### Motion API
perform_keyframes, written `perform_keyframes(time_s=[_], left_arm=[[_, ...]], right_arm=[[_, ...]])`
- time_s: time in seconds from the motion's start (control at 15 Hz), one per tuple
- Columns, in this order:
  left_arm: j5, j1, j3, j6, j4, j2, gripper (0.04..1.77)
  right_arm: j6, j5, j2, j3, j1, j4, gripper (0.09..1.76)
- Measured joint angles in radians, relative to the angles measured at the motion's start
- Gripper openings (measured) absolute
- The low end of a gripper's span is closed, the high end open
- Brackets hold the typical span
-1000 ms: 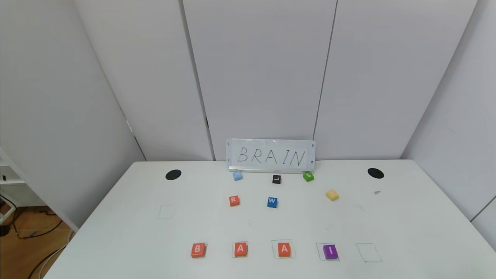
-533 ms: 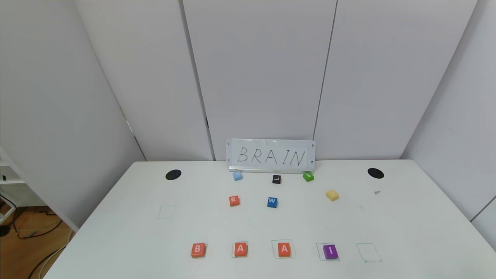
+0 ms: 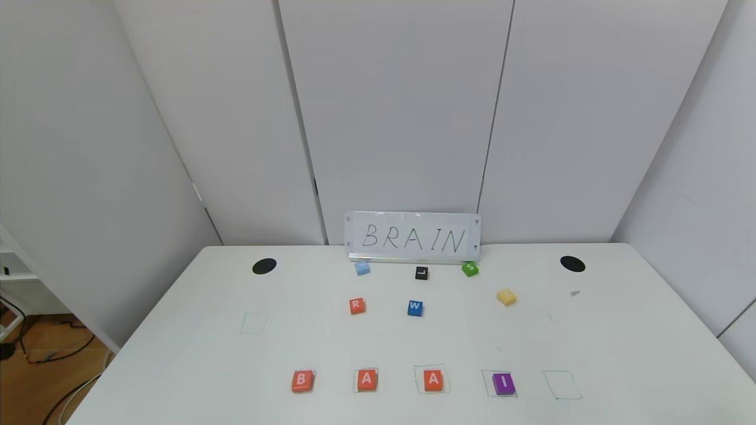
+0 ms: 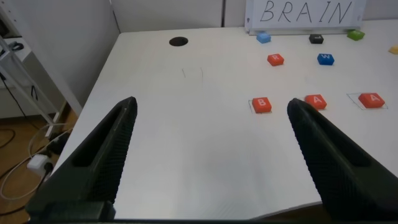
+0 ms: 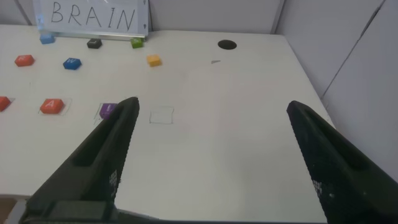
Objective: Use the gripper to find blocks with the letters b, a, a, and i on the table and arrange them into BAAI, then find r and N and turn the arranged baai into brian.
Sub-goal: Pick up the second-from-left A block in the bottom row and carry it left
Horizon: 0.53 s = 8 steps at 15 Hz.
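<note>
Nothing has moved: both claws, left point(image 4: 208, 155) and right point(image 5: 208, 155), gape wide, empty, above the table point(image 3: 177, 354)

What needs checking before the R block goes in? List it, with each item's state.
1. Row of orange B block, two orange A blocks and purple I block laid out: ok.
2. Orange R block lying free on the white table: ok.
3. Yellow N block free: ok.
4. Left gripper open, holding nothing: ok.
5. Right gripper open, holding nothing: ok.
6. Second slot free for R: not ok, an A fills it.
</note>
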Motion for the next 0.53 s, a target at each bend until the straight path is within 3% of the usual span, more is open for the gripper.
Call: perform_keyframes(time_s=[0.2, 0.53], left_arm=[[-0.047, 0.0, -0.133, 0.008, 0.026, 0.046, 1.72], [-0.051, 0.0, -0.168, 0.009, 0.03, 0.081, 1.72]], right_arm=[[0.0, -0.005, 0.079, -0.135, 0.003, 0.061, 1.71], [0.0, -0.006, 0.133, -0.174, 0.004, 0.07, 1.71]])
